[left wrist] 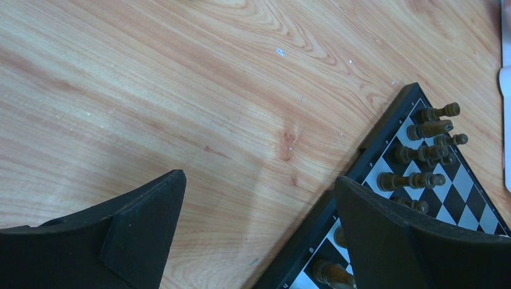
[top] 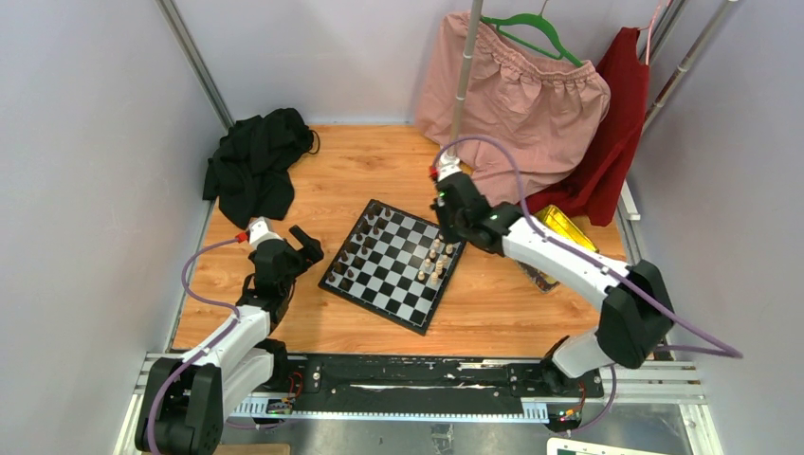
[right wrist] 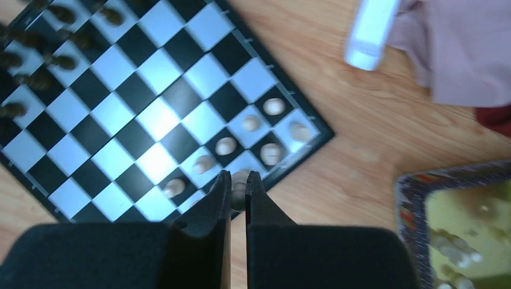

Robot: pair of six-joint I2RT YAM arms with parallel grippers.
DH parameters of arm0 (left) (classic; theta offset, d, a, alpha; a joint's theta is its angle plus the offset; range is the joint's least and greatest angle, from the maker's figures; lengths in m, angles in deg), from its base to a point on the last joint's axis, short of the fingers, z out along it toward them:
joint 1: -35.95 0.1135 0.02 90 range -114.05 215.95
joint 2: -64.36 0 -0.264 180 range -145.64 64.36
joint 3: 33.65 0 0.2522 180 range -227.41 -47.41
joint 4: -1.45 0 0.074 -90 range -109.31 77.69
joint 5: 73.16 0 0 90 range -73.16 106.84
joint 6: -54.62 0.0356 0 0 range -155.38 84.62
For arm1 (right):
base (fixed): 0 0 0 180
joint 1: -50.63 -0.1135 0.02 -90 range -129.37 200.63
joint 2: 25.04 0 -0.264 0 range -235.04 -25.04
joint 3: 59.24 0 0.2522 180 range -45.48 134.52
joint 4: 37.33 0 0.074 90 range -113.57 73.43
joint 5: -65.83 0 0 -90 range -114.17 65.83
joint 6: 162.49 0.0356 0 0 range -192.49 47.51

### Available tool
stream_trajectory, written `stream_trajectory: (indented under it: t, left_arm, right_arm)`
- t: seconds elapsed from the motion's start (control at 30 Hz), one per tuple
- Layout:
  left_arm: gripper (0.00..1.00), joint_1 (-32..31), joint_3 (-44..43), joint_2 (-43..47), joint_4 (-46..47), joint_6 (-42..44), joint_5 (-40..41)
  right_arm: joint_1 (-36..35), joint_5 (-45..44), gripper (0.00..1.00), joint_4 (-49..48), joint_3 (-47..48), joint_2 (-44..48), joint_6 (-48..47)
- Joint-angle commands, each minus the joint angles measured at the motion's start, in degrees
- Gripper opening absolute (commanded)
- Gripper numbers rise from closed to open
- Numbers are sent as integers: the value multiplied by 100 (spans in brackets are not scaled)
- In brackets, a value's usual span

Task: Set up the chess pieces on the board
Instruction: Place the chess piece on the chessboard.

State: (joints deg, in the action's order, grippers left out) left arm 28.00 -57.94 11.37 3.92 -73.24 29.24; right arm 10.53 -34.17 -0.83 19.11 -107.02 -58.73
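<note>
My right gripper (right wrist: 238, 191) is pinched tight on a tiny pale cream chessman (right wrist: 240, 180), low centre of the wrist view, at the edge of the flat black-and-white chequered board (right wrist: 138, 114). Left gripper (left wrist: 259, 180) hangs wide apart over bare wood beside the dark brown chessmen (left wrist: 416, 179). I'd guess they're light, stiff, slick and tippy, so I'd grab high on the body. No readable writing anywhere.
</note>
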Motion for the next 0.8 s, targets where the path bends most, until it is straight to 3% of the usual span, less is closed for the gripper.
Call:
stream_trajectory:
  t: [0.0,0.3,0.77]
  left_arm:
    - [100,12,4,-9,157,98,52]
    - [100,12,0,4,153,112,52]
    - [100,12,18,43,153,113,52]
  right_arm:
    - [-866,29,0,435,346,-450,-268]
    - [-1909,-233,0,588,705,-1137,-269]
    - [-2226,-401,0,372,388,-1564,-125]
